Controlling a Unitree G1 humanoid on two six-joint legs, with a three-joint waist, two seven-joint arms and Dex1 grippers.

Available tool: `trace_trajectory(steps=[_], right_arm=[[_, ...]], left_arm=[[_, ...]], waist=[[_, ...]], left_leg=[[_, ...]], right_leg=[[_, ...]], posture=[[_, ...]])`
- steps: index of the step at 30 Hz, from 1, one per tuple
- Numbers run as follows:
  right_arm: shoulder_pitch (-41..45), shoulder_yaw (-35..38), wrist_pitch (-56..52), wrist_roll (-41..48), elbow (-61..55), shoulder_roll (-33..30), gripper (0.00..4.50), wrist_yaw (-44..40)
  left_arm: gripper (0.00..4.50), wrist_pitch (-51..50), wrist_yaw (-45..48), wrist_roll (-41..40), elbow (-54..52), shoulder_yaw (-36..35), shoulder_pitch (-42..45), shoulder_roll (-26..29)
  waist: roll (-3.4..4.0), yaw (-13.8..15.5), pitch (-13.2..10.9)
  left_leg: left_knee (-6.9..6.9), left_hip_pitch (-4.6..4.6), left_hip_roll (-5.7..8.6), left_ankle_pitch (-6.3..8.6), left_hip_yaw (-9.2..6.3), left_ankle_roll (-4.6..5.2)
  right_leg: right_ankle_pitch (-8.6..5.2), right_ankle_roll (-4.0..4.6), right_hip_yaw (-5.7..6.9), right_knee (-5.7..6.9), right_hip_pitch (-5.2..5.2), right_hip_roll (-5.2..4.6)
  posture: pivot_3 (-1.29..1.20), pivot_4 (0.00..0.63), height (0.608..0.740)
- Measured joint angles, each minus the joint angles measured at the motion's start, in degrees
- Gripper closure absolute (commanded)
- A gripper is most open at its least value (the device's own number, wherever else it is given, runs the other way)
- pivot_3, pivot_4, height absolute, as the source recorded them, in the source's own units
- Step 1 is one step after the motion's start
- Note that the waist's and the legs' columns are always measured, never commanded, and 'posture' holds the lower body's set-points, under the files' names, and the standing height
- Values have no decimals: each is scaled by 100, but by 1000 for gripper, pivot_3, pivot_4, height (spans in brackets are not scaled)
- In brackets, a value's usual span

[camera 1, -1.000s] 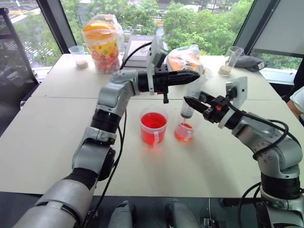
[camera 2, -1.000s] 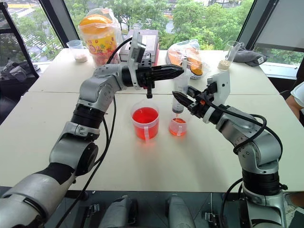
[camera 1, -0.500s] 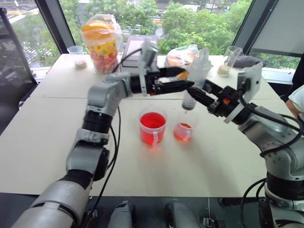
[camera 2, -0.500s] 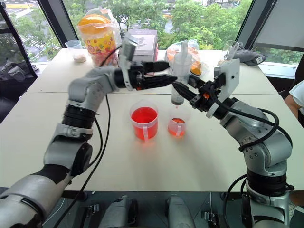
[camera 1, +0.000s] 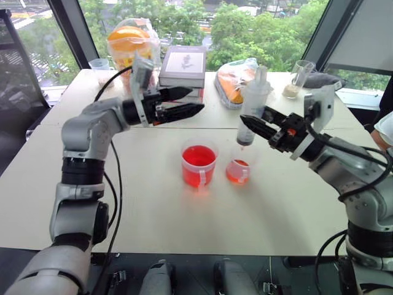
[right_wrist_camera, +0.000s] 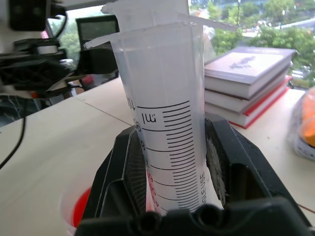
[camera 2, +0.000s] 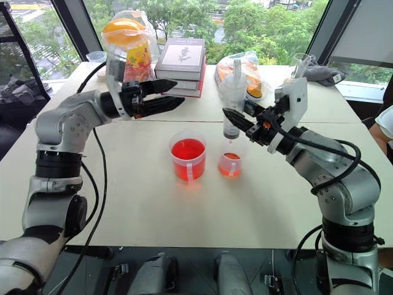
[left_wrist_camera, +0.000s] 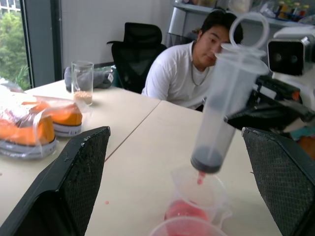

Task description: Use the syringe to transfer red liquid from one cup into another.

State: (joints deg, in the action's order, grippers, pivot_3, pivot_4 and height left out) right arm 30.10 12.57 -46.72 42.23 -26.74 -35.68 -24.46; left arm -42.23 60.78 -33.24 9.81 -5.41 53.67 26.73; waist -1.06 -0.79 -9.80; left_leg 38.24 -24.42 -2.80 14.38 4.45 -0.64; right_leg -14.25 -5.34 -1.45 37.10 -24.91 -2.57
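Note:
My right gripper is shut on the barrel of the clear syringe, which it holds nearly upright. The orange-red tip hangs just above the smaller cup, and that cup has a little red liquid at its bottom. In the left wrist view the syringe has its dark seal low in the barrel. The larger cup, full of red liquid, stands to the left of the smaller one. My left gripper hovers open and empty above the table, left of the syringe.
At the table's far side lie a stack of books, a bagged snack tub and a bag of orange items. Clear cups with grains stand at the far corners. A person sits at the table's right side.
My left gripper opened, moved away from the syringe's top and swung to the left. My right gripper lifted the syringe so its tip left the smaller cup.

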Motion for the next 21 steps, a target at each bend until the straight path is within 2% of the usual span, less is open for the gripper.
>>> trace_trajectory(steps=[3, 5, 8, 11, 14, 19, 21], right_arm=[[904, 365, -729, 340, 621, -179, 3131, 443], [1540, 576, -1370, 413, 1112, -509, 3131, 776], [2102, 577, -2395, 373, 1928, -947, 3131, 995], [2491, -267, -3331, 66, 2709, -1551, 3131, 849], [2691, -1255, -3729, -184, 3288, -2000, 3131, 272], [2885, -2818, -3745, -780, 4491, -2085, 3131, -839], [2936, -3079, -3576, -1029, 4899, -2015, 3131, -1109]], left_arm=[[77, -119, -89, -38, -357, -6, -289, 160], [77, -152, -125, -115, -538, -14, -457, 255], [77, -218, -147, -180, -782, -32, -687, 405], [77, -233, -179, -242, -1022, -25, -912, 462], [77, -248, -220, -248, -1197, -11, -1097, 525], [77, -248, -253, -320, -1524, 23, -1374, 548], [77, -271, -285, -401, -1673, 3, -1475, 568]], waist=[[3, -13, -2], [2, -2, -1], [0, 17, 0], [1, 5, -1], [1, 0, -1], [1, -19, -1], [1, -19, -1]], left_leg=[[2, 2, -1, 0, 1, 0], [-2, 2, -2, 0, 4, 0], [-7, -3, -2, 0, 6, 0], [-9, -7, 0, 3, 12, 6], [-10, -10, 1, 4, 13, 6], [-8, -9, 0, 4, 17, 6], [-7, -10, 0, 4, 18, 6]], right_leg=[[0, 1, -4, 5, -4, -1], [0, 3, -2, 2, -4, -1], [-1, 4, 0, -8, -5, -4], [-6, 13, -8, -11, -13, -9], [-6, 12, -9, -9, -18, -6], [-1, 4, -11, -5, -21, -3], [-1, 3, -11, -5, -22, -4]], posture=[[0, 150, 740], [0, 150, 740], [0, 150, 740], [0, 150, 740], [0, 150, 740], [0, 150, 740], [0, 150, 740]])
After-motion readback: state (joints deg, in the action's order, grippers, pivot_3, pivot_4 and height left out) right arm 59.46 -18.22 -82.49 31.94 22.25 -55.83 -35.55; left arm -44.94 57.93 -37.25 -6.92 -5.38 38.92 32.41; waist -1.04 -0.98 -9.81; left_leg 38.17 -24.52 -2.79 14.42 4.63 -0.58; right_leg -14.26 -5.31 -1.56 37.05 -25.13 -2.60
